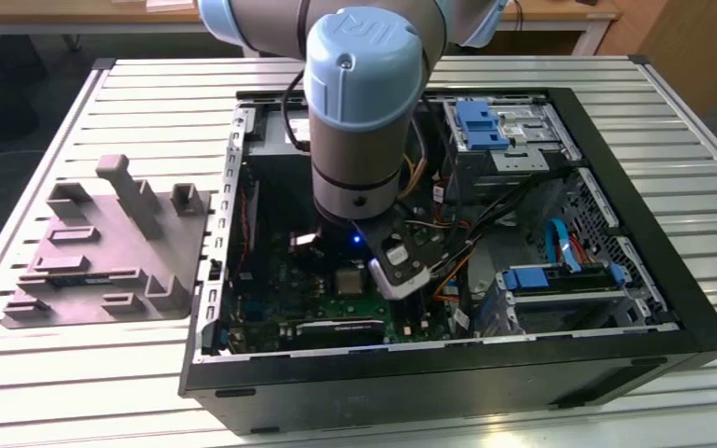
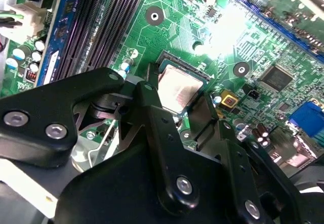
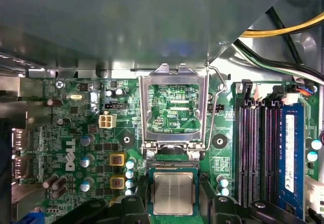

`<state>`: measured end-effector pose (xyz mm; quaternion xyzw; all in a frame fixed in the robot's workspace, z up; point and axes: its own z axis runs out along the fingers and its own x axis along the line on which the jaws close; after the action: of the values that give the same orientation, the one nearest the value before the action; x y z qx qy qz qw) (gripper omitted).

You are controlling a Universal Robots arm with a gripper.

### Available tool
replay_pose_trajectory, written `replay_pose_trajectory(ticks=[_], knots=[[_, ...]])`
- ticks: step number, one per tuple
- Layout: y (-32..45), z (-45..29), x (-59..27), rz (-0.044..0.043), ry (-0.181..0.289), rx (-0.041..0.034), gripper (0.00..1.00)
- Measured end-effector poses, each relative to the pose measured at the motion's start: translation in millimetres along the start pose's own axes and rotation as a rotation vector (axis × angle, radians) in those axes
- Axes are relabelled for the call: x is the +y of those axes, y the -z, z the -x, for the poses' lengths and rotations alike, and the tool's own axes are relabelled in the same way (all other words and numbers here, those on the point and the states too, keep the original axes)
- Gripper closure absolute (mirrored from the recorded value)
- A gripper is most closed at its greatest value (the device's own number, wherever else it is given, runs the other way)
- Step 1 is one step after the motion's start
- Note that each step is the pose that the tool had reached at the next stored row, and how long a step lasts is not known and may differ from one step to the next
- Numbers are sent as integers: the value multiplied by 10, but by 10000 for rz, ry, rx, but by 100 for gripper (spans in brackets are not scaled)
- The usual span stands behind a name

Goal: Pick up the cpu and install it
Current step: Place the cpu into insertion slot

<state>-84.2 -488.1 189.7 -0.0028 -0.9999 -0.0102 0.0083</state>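
The arm [image 1: 358,121] reaches down into an open computer case [image 1: 458,378] that lies on a slatted table [image 1: 122,392]. In the exterior view a grey plastic block [image 1: 97,252] with upright posts sits on the table at 9 o'clock from the case. A blue drive bracket [image 1: 481,124] is at 1 o'clock inside it.

The gripper [image 2: 178,100] hangs low over the green motherboard [image 3: 76,133], right above the cpu [image 2: 179,84] [image 3: 173,193]. In both wrist views the cpu lies flat, silvery top up, within the black rim of the socket [image 3: 172,167], and the gripper straddles it. I cannot tell whether the gripper grasps the chip or has let go: contact at the chip's edges is hidden.

The socket's metal retention frame [image 3: 174,77] is swung open just beside the socket, with the board showing through its window. Past the socket, 1 blue memory module [image 3: 289,153] stands beside the dark slots.
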Motion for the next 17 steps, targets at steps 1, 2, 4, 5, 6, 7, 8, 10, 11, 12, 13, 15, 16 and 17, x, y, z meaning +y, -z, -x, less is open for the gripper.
replay_pose_trajectory(ticks=[1,2,4,5,6,7,8,10,11,12,13,15,16,17], knots=[[-6,0,-1,-3,-18,1,53],[-11,0,-1,-6,-31,3,53],[-12,0,-2,-8,-38,4,53],[-13,0,-1,-6,-39,3,53],[-15,0,-1,-4,-39,1,53],[-15,0,-1,-3,-39,1,53],[-15,0,-1,-2,-39,1,53],[-15,0,-1,-2,-39,0,53],[-15,0,-1,-2,-39,1,53],[-15,0,-1,-2,-39,0,53],[-15,0,-1,-1,-39,0,53],[-17,1,0,3,-40,-3,51],[-17,1,0,1,-40,-2,45],[-17,0,0,2,-40,-1,45]])
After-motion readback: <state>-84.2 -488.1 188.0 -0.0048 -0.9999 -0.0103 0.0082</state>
